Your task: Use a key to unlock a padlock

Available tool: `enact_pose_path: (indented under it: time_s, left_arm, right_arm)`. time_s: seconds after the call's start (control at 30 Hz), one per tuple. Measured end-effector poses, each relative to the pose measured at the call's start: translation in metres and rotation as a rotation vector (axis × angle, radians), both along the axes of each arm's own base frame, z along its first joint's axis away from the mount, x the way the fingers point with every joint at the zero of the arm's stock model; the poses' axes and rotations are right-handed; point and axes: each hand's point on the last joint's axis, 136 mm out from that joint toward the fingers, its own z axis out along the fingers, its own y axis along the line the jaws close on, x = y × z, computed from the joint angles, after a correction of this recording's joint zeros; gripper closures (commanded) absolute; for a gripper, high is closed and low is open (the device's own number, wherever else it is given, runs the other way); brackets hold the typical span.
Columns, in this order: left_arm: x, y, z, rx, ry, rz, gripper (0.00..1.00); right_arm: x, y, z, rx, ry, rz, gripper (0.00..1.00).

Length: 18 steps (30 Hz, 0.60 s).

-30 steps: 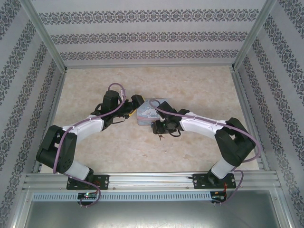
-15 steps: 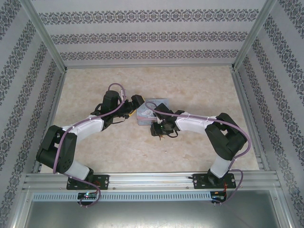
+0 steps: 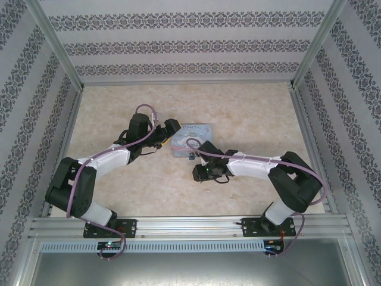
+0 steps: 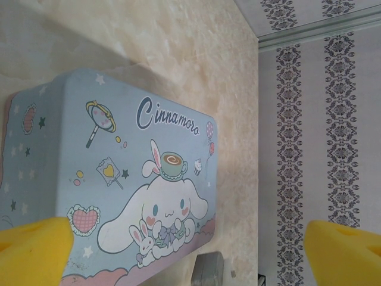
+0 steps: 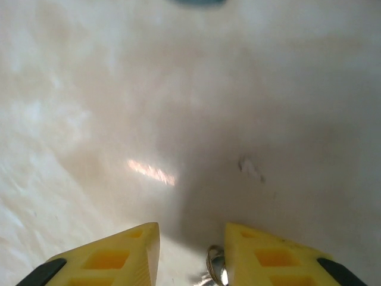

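The padlock [image 3: 191, 157] is a tiny bluish lock on the table at the near edge of the pastel-blue cartoon tin box [image 3: 191, 138]. In the left wrist view a small grey block [image 4: 208, 271] sits by that box [image 4: 119, 179]; it looks like part of my right gripper. My left gripper [image 4: 190, 241] hovers over the box, open wide with nothing between its fingers. My right gripper [image 3: 200, 173] is low over the table, just nearer than the lock. Its yellow fingers [image 5: 113, 256] stand apart. The key's shiny metal ring [image 5: 217, 271] lies between them, against the right finger.
The marble-patterned tabletop [image 3: 250, 113] is fenced by an aluminium frame and patterned walls [image 3: 190, 44]. A blurred blue shape [image 5: 196, 2] shows at the top edge of the right wrist view; I cannot tell what it is.
The right arm has drawn back from the tin box toward the near side, uncovering the box lid, and its jaws have narrowed. The left arm has not moved.
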Motion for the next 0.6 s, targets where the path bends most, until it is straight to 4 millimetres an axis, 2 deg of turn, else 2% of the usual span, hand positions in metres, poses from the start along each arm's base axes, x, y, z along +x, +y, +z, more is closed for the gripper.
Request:
enact_pose_path:
  time_s: [0.13,0.23,0.4,0.6]
  left_arm:
    - [0.000,0.000,0.000,0.000,0.000,0.000,0.01]
    - [0.000,0.000,0.000,0.000,0.000,0.000,0.01]
    - [0.000,0.000,0.000,0.000,0.000,0.000,0.01]
    - [0.000,0.000,0.000,0.000,0.000,0.000,0.01]
  right_arm:
    - [-0.013,-0.002,0.002,0.015,0.007,-0.011,0.65]
    - [-0.024,-0.008,0.002,0.010,0.021,-0.016,0.57]
    - [-0.024,-0.015,0.015,-0.007,-0.015,-0.015,0.48]
    - [-0.019,-0.014,0.023,-0.059,-0.050,0.083,0.46]
